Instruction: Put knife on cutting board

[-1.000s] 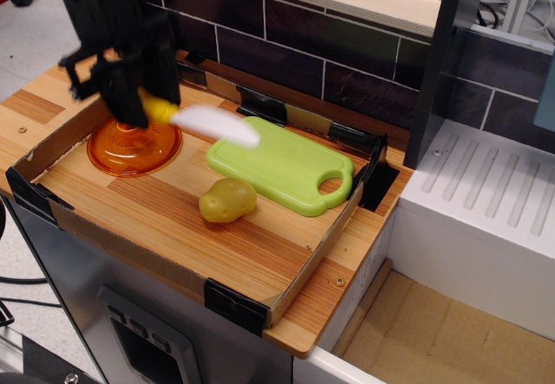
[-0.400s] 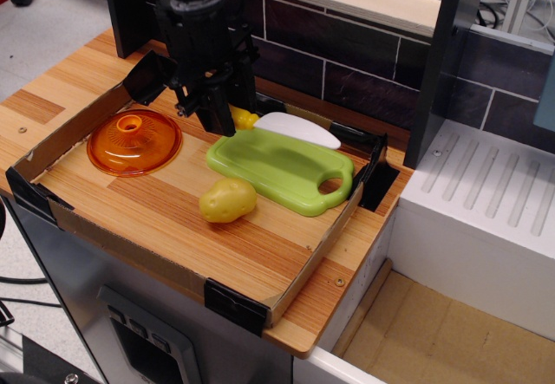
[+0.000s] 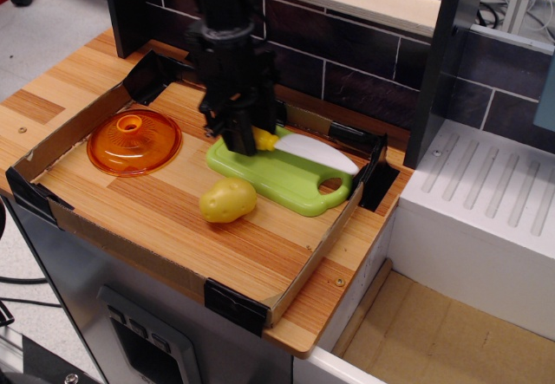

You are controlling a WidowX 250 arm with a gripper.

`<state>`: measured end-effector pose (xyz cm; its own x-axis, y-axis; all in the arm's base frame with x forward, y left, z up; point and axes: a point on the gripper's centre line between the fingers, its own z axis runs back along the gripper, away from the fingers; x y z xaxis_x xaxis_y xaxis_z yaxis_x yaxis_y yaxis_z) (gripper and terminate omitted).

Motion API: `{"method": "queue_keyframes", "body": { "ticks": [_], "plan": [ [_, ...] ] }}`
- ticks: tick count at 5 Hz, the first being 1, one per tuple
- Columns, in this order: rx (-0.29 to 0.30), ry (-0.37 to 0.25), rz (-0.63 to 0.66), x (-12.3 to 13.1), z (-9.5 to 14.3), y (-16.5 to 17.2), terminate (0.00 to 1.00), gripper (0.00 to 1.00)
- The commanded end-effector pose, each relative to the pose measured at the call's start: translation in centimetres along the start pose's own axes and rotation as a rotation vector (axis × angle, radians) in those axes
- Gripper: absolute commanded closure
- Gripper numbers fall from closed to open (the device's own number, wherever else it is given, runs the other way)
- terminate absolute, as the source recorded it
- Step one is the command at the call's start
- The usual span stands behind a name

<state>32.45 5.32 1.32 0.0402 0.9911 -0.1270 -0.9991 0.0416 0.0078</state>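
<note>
Yellow-handled knife [image 3: 299, 147] has come down since a moment ago and now sits low over the green cutting board [image 3: 290, 178] near the desk's back right corner, handle pinched in the gripper [image 3: 247, 139]. Release remains.

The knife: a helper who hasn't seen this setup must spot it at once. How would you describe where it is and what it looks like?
Look in the shallow wooden tray on the counter, at the light green cutting board near its back right corner. The knife is over that board, its yellow handle in the black gripper. Its broad white blade sets it apart from the yellowish toy potato and the round orange lid.
</note>
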Motion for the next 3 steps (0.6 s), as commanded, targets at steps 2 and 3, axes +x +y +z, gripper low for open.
{"method": "queue_keyframes", "body": {
  "ticks": [2, 3],
  "plan": [
    [-0.075, 0.009, -0.029, 0.3, 5.8, 0.1, 0.0, 0.0],
    [-0.191, 0.025, -0.087, -0.3, 9.3, 0.8, 0.0, 0.0]
  ]
}}
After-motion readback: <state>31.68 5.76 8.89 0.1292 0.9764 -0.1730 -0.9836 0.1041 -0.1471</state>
